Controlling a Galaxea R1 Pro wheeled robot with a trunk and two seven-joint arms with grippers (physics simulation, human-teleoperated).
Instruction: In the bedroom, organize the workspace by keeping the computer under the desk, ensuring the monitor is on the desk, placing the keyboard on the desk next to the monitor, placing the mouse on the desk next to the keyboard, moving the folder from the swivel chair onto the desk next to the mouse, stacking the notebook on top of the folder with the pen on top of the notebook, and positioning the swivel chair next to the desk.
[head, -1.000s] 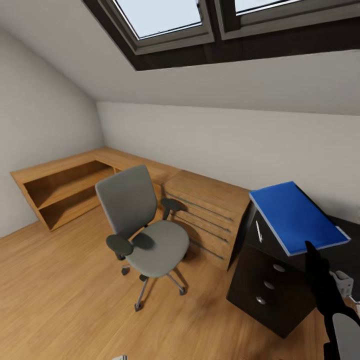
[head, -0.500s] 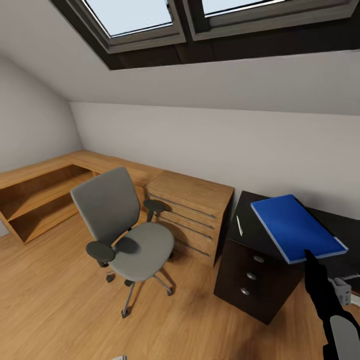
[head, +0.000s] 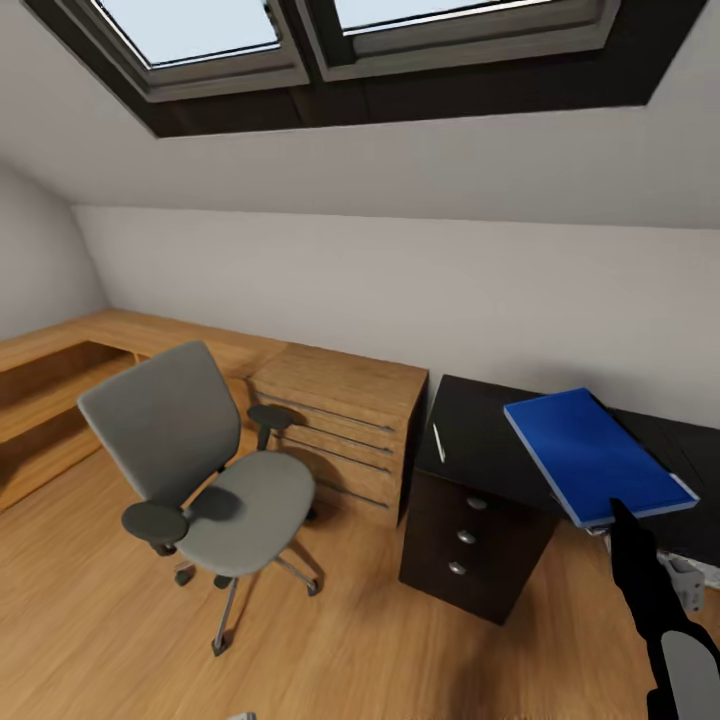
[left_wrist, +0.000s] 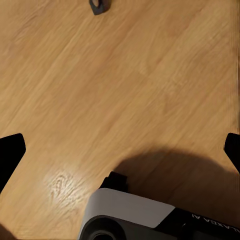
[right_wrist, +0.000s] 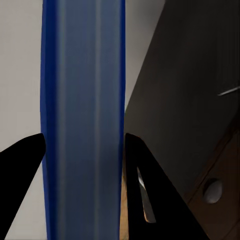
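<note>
**Folder in transit to desk**

I am holding the blue folder (head: 595, 455) clamped edge-on in the right gripper (head: 622, 512), above the black desk (head: 480, 445). Left gripper (left_wrist: 120, 150) is hanging wide over floor. Pen (head: 438, 442) lying beyond. Risk: thin edge grip slipping, folder tipping.

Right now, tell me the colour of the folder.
Blue; the folder shows best in the head view.

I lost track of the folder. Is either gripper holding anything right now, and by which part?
The right gripper holds the blue folder by its near edge, above the black desk. The left gripper is open, over bare floor.
</note>
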